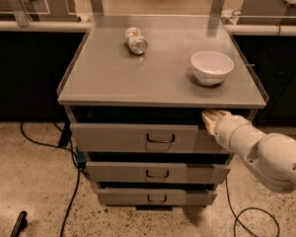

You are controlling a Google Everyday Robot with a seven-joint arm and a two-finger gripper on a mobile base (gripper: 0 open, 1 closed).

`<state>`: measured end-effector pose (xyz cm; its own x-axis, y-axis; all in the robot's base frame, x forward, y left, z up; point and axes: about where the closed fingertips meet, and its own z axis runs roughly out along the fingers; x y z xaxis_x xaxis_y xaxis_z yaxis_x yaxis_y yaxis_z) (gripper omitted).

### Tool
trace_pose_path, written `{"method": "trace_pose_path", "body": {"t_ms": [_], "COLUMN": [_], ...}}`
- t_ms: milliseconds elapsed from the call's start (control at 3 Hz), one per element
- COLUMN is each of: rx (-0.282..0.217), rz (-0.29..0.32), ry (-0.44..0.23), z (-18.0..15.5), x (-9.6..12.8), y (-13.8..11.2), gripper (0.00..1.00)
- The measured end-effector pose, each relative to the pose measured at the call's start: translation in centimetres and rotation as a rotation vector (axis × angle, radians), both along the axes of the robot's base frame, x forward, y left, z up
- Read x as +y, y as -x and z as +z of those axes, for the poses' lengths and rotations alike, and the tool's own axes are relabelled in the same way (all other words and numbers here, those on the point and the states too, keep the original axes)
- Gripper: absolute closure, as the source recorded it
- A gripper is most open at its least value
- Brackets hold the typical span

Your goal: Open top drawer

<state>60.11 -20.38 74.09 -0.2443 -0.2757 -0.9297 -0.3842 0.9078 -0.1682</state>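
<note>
1. Looking down from the front, I see the top drawer (128, 137) as the uppermost of three grey drawers in a metal cabinet. It sits directly under the cabinet top (153, 78), and its front is the widest and tallest of the three.
2. Its face is flat, matt grey metal, with a small dark rectangular loop handle (160, 138) at the centre.
3. A dark band of shadow runs between the drawer front's upper edge and the overhanging top. The inside is hidden in that shadow, so I cannot say what it holds.
4. The gripper (212, 120) is cream-coloured and sits at the drawer's upper right corner, tucked just under the lip of the cabinet top. It is to the right of the handle and apart from it. It is closed, but I cannot tell whether it is touching the drawer front.
5. The arm (266, 154) is made of smooth, rounded white segments. It comes in from the lower right and covers the right end of the drawer front.
6. Below are the middle drawer (133, 172) and the bottom drawer (128, 196), both narrower and shorter, each with a similar dark loop handle.
7. The cabinet top is a smooth grey sheet with a thin raised rim.
8. A round white bowl (212, 67) stands upright on it near the right side, showing its glossy white outer wall and some of the inside.
9. A metal can (136, 41) lies on its side further back, left of the bowl and well apart from it.
10. The floor (29, 191) is pale and speckled like terrazzo.
</note>
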Motion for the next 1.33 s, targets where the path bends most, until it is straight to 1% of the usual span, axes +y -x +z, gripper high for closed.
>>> {"method": "trace_pose_path", "body": {"t_ms": [333, 667, 1000, 1333], "rx": [0.024, 0.054, 0.059, 0.073], "rz": [-0.018, -0.052, -0.072, -0.060], "ry": [0.023, 0.051, 0.057, 0.082], "z": [-1.7, -3.9, -4.5, -4.3], "x": [0.0, -0.5, -0.6, -0.1], "y": [-0.4, -1.3, -2.0, -1.7], "gripper": [1.00, 1.00, 1.00, 1.00]}}
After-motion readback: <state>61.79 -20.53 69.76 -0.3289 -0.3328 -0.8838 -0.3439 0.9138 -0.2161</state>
